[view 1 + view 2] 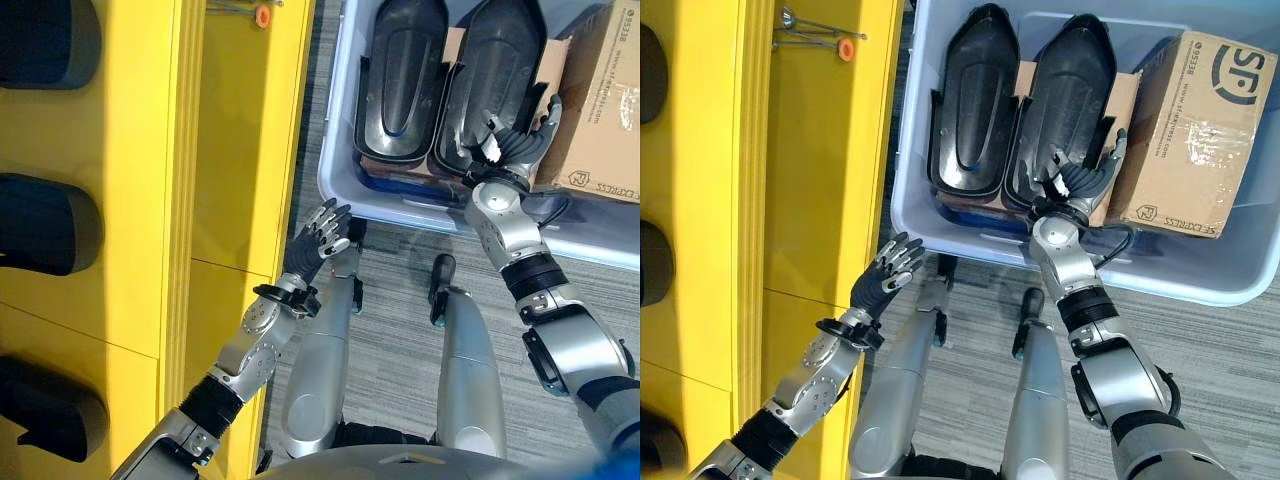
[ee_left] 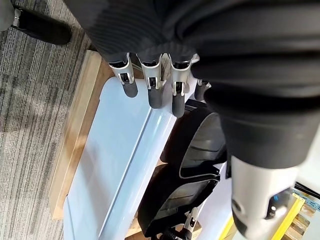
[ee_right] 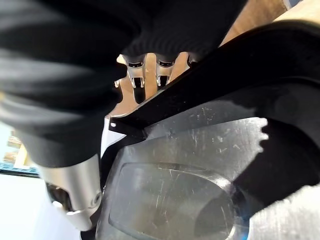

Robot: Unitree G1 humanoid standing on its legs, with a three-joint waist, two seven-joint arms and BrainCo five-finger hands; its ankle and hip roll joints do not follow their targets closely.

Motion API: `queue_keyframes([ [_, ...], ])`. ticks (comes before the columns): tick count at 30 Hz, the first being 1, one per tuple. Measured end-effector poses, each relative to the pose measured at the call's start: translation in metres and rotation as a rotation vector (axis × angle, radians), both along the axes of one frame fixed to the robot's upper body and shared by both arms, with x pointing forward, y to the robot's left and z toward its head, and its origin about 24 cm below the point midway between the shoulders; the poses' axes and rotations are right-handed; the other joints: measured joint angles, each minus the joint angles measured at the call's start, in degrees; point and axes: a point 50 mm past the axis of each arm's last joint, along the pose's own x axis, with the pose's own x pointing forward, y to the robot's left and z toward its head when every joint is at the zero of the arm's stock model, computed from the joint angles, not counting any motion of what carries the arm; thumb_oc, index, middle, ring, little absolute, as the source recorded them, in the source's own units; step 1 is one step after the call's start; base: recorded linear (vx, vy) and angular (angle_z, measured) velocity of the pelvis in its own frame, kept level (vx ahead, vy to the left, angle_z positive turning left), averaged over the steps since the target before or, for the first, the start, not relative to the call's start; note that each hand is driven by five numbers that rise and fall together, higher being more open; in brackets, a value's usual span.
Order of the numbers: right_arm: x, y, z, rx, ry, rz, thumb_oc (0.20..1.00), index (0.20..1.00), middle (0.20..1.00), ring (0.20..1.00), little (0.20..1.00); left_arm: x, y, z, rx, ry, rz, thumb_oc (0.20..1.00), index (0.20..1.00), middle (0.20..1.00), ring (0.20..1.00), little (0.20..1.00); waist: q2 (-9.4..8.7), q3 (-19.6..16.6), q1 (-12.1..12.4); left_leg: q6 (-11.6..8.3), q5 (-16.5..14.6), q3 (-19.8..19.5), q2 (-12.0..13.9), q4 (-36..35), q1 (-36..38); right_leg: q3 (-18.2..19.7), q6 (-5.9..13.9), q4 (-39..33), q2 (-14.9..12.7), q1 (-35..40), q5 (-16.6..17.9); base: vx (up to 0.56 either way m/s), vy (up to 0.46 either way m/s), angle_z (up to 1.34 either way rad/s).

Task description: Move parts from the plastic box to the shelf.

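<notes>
Two glossy black moulded parts, long and rounded, stand side by side in the pale plastic box [image 1: 940,235]. The right hand [image 1: 1077,185] holds its fingers open at the right part [image 1: 1065,110], beside a taped cardboard carton [image 1: 1195,135]. The left hand [image 1: 318,240] hangs spread by the yellow shelf [image 1: 140,200].

An industrial storeroom or a factory's parts area is suggested. A yellow metal shelf [image 1: 120,200] is seen with dark moulded parts [image 1: 45,225] laid out on it one by one. Beside it a pale blue plastic box [image 1: 940,215] is set on a wooden pallet [image 2: 75,135], and two black moulded shells [image 1: 975,95] are laid side by side in it next to a taped cardboard shipping carton [image 1: 1195,130]. The floor [image 1: 1220,360] is covered in grey ribbed carpet tile, as is found in a works or a test hall
</notes>
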Motion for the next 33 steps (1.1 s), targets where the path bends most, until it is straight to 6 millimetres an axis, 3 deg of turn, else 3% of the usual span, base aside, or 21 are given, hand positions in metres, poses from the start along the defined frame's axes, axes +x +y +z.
queue_keyframes([
  [7, -0.008, 0.014, 0.014, -0.089, -0.095, 0.021, 1.000, 1.000, 1.000, 1.000, 1.000, -0.001, -0.001, 0.000, -0.003, -0.001, -0.005, 1.000, 1.000, 1.000, 1.000, 1.000, -0.01, 0.0, -0.3, 0.22, -0.1, 0.7, 0.0, 0.1, 0.0, 0.7, 0.25, 0.0, 0.0, -0.3, 0.3, 0.01, 0.021, -0.04],
  [13, -0.005, 0.012, -0.007, -0.114, 0.037, 0.024, 1.000, 1.000, 1.000, 1.000, 1.000, -0.001, -0.001, 0.000, -0.006, -0.003, -0.002, 1.000, 1.000, 1.000, 1.000, 1.000, -0.01, 0.0, -0.8, 0.24, -0.1, 1.0, 0.0, 0.1, 0.0, 1.1, 0.35, 0.0, 0.0, -0.5, 0.4, 0.00, 0.004, -0.01],
  [18, 0.005, 0.002, -0.015, -0.026, 0.125, 0.016, 1.000, 1.000, 1.000, 1.000, 1.000, 0.000, -0.001, 0.000, -0.012, -0.003, -0.009, 1.000, 1.000, 1.000, 1.000, 1.000, -0.04, 0.0, -0.9, 0.24, -0.2, 0.9, 0.0, 0.6, 0.0, 1.1, 0.35, 0.1, 0.0, -0.3, 0.5, 0.00, 0.000, 0.00],
  [22, 0.011, -0.008, -0.004, 0.077, 0.085, -0.007, 1.000, 1.000, 1.000, 1.000, 1.000, 0.002, -0.003, 0.003, -0.008, -0.012, -0.024, 1.000, 1.000, 1.000, 1.000, 1.000, -0.09, 0.0, -0.8, 0.20, -0.6, 0.6, 0.1, 0.9, -0.3, 0.8, 0.28, -0.1, 0.1, -0.3, 0.7, 0.00, 0.000, 0.00],
  [33, 0.009, -0.003, 0.006, 0.135, -0.003, 0.012, 1.000, 1.000, 1.000, 1.000, 1.000, 0.002, -0.003, 0.003, -0.009, -0.006, -0.015, 1.000, 1.000, 1.000, 1.000, 1.000, -0.14, -0.1, -0.8, 0.37, -0.4, 0.7, -0.1, 0.8, -2.4, 1.1, 0.35, -0.9, 0.0, -2.2, 1.3, 0.00, 0.012, -0.01],
])
